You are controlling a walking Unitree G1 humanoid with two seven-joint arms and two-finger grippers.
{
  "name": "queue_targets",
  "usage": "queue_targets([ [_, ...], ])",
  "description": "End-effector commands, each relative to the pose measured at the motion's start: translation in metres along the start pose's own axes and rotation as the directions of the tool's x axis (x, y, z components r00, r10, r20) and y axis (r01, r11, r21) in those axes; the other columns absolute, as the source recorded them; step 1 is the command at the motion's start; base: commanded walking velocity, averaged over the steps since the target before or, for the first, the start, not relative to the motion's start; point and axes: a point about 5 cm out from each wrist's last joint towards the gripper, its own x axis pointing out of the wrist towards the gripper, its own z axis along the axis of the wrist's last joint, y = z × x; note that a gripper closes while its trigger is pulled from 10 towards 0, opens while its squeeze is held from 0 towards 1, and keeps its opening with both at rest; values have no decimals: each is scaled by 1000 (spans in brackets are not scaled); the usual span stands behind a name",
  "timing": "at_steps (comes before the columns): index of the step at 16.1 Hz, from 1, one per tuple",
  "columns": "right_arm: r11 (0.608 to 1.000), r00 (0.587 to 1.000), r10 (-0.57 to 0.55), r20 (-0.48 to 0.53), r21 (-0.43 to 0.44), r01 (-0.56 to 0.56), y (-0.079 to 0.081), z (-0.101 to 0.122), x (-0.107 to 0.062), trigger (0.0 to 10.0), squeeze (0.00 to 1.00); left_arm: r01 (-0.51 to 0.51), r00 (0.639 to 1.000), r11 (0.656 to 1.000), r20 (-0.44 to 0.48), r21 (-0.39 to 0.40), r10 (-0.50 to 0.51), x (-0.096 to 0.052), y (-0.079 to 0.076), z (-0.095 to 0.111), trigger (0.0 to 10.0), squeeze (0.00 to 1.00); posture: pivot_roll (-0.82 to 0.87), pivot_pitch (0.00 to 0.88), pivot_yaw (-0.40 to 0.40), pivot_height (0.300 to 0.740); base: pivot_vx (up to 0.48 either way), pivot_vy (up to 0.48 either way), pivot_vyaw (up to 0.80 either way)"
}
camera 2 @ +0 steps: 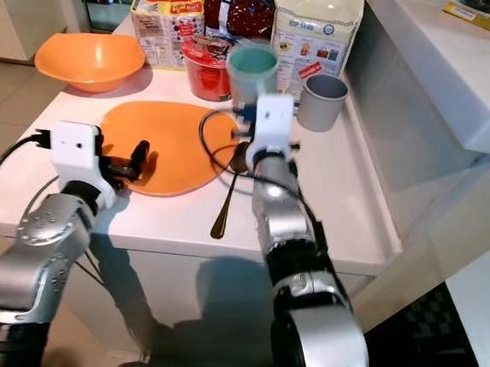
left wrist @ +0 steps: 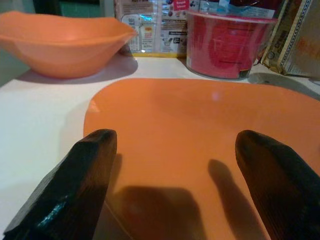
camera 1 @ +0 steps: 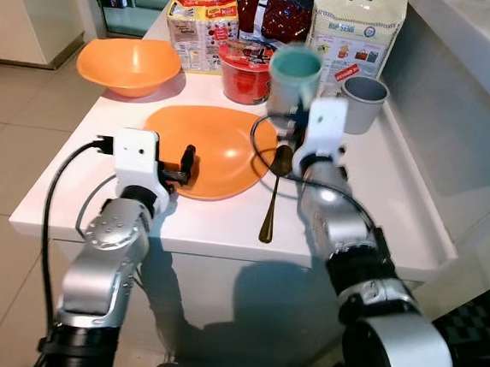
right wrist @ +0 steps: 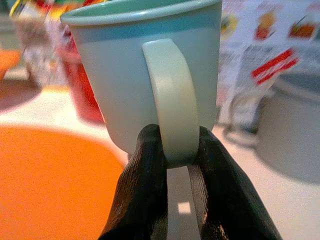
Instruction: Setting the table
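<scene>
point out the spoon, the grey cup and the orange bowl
spoon [camera 1: 269, 210], left eye view, middle of its handle
grey cup [camera 1: 361, 106], left eye view, its outer wall
orange bowl [camera 1: 128, 72], left eye view, inside near the front rim

Both eye views look forward and steeply down from the robot's head onto the white table [camera 1: 216, 220], with both silver arms reaching away from the lens; the two share almost the same scene, slightly offset sideways. The left wrist view sits low and close over the orange plate [left wrist: 200, 130], looking along its two black fingers [left wrist: 75, 185] toward the orange bowl [left wrist: 60, 40]. The right wrist view looks very near along its fingers [right wrist: 145, 185] at the teal mug [right wrist: 150, 60].
</scene>
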Motion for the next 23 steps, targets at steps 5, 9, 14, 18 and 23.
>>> queue_targets([
  [5, 999, 999, -15, 28, -43, 16, -10, -1, -11, 10000, 0, 20, 1000, 1000, 14, 4, -20, 15, -11, -3, 10000, 0, 209, 0, -74, 740, 0, 0, 0],
  [9, 998, 997, -42, 68, -45, 45, -17, 7, -24, 10000, 0, 50, 999, 999, 13, 13, -51, 19, -17, -5, 10000, 0, 190, 0, -67, 740, 0, 0, 0],
  [14, 998, 997, -42, 68, -45, 45, -17, 7, -24, 10000, 0, 50, 999, 999, 13, 13, -51, 19, -17, -5, 10000, 0, 190, 0, -67, 740, 0, 0, 0],
  [18, 998, 997, -42, 68, -45, 45, -17, 7, -24, 10000, 0, 50, 999, 999, 13, 13, -51, 19, -17, -5, 10000, 0, 190, 0, -67, 740, 0, 0, 0],
  [23, 998, 997, -42, 68, -45, 45, -17, 7, -24, 10000, 0, 50, 999, 999, 13, 13, -51, 19, -17, -5, 10000, 0, 190, 0, -67, 740, 0, 0, 0],
])
